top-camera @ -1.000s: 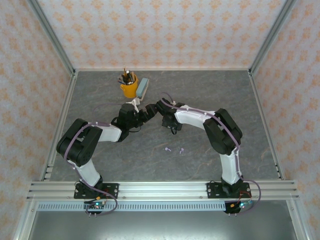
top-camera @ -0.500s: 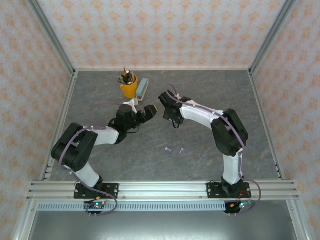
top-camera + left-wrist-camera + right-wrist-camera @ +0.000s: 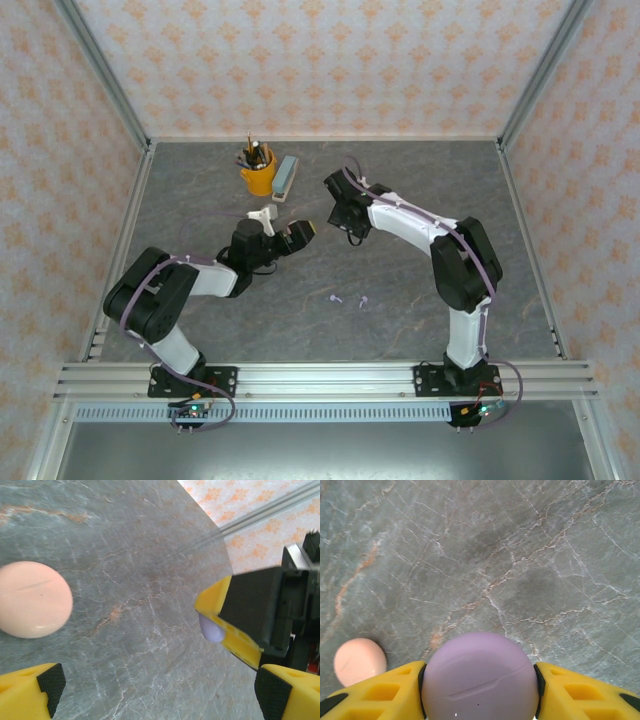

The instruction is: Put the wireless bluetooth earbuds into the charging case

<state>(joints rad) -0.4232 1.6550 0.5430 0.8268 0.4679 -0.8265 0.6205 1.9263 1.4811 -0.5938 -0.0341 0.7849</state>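
Lilac case pinched in right claw | earbuds: axis unreadable

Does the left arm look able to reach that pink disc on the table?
Probably yes: its fingers are open and empty, and the pink disc lies on bare table just ahead of them, nothing between.

A grey, marble-veined bench lies inside pale walls printed with small orange floral motifs. Aluminium rails frame the corners and the near edge. The light is soft and even.
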